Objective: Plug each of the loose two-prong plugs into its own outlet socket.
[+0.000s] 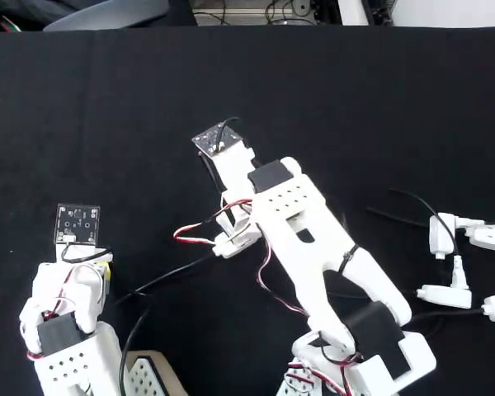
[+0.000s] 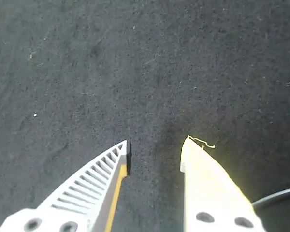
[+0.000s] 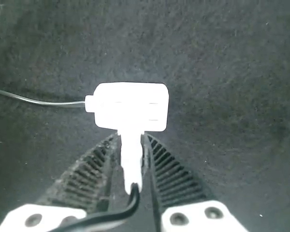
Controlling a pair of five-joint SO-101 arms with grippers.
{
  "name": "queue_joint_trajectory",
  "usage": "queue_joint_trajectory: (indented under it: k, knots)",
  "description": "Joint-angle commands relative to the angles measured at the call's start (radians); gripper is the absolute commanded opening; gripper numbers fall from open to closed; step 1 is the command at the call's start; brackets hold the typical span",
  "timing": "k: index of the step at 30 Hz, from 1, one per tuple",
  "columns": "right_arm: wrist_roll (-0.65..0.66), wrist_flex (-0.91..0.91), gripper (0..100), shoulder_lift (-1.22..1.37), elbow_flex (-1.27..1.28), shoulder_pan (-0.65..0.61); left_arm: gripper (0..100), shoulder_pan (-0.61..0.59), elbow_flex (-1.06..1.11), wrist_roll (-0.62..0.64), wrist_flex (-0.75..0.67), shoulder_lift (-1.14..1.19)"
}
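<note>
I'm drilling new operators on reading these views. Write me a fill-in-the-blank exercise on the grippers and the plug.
The left gripper is ___ and holds nothing.
The right gripper is shut on a plug whose colour is ___.
The plug meets a white socket lying on ___ cloth.
Missing words: open; white; black.

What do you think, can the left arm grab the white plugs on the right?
Probably not: the left gripper sits far off, and the right arm lies between it and the plugs.
</note>
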Motion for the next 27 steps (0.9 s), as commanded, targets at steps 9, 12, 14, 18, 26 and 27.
queue_joint_trajectory:
  k: [9, 12, 14, 18, 26, 27]
  knots:
    - [-0.002, -0.015, 1.1, 0.074, -0.047, 0.083, 18, -0.012, -0.005, -0.005, -0.02, 0.0]
    - [-0.002, -0.015, 1.1, 0.137, -0.077, 0.08, 18, -0.012, -0.005, -0.005, -0.02, 0.0]
    - [-0.002, -0.015, 1.1, 0.165, -0.096, 0.08, 18, -0.012, -0.005, -0.005, -0.02, 0.0]
    - [-0.002, -0.008, 1.1, 0.177, -0.125, 0.083, 18, -0.012, -0.004, -0.005, -0.02, 0.0]
    - [0.037, 0.074, 1.1, 0.079, -0.166, 0.084, 18, -0.012, -0.004, -0.005, -0.02, 0.0]
    - [0.041, 0.08, 1.1, 0.068, -0.168, 0.084, 18, -0.012, -0.004, -0.005, -0.02, 0.0]
